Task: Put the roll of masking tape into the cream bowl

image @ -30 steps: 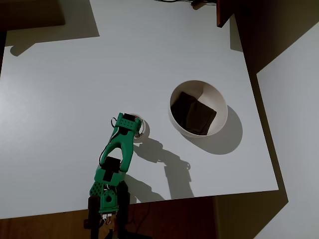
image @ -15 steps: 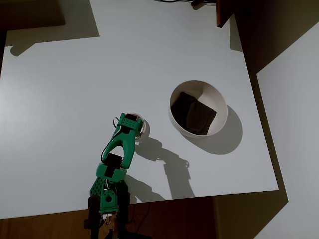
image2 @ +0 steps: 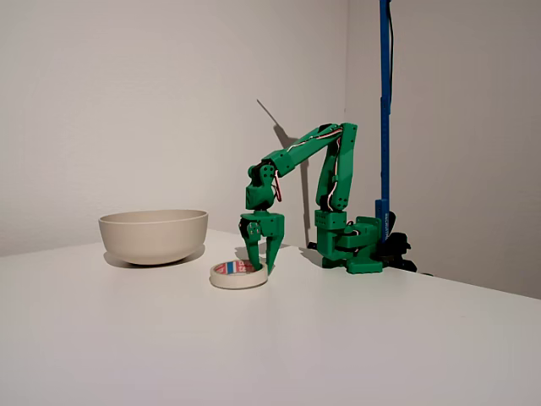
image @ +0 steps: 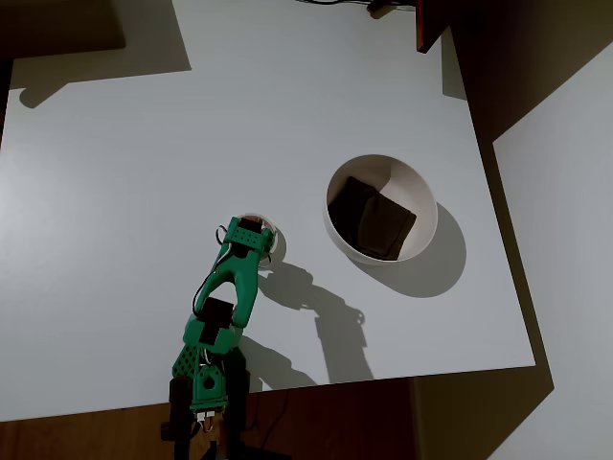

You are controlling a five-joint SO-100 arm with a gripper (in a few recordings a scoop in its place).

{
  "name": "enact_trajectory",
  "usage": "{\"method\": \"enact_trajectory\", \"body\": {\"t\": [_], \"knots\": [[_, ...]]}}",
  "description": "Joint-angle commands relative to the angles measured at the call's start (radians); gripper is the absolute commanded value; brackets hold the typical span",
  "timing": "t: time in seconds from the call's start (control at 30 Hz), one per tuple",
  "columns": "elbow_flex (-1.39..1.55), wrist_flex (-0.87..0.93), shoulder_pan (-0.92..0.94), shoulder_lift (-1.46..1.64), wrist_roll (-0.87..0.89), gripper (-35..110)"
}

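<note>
The roll of masking tape (image2: 238,275) lies flat on the white desk (image2: 355,347), one small cream ring with a wide hole and reddish marks on its inner core, a little left of centre in the fixed view. In the overhead view only a pale arc of it (image: 272,236) shows, just left of centre, under the head of the arm. There is one cream bowl (image2: 153,235), round and smooth-sided, standing apart from the roll, on the left of the fixed view; from above it (image: 426,206) sits right of centre and holds two dark square pads (image: 372,218), soft-looking and slightly creased. One green arm (image2: 297,152) with a plastic, blocky build rises from its base (image2: 351,245) at centre right in the fixed view and bends down over the roll. Its fingers (image2: 261,252) point straight down, slightly spread, tips at the roll's right rim; one seems to reach into the hole and the other outside the ring, but I cannot tell whether they press the tape. Nothing lies between roll and bowl. A blue upright pole (image2: 385,110) stands behind the base, with dark cables (image2: 397,248) at its foot
</note>
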Motion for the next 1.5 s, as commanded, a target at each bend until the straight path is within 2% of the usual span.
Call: {"method": "enact_trajectory", "body": {"t": [0.0, 0.33, 0.6, 0.9, 1.27, 1.47], "knots": [[-0.055, 0.080, 0.017, 0.291, 0.008, -8], [-0.160, 0.362, -0.005, 0.891, 0.051, -8], [-0.400, 0.423, 0.103, 0.962, 0.060, -8], [-0.808, 0.419, 0.218, 0.661, 0.060, -8], [-1.327, 0.402, 0.339, 0.109, 0.071, -8], [-1.732, 0.451, 0.411, -0.229, 0.067, -8]]}}
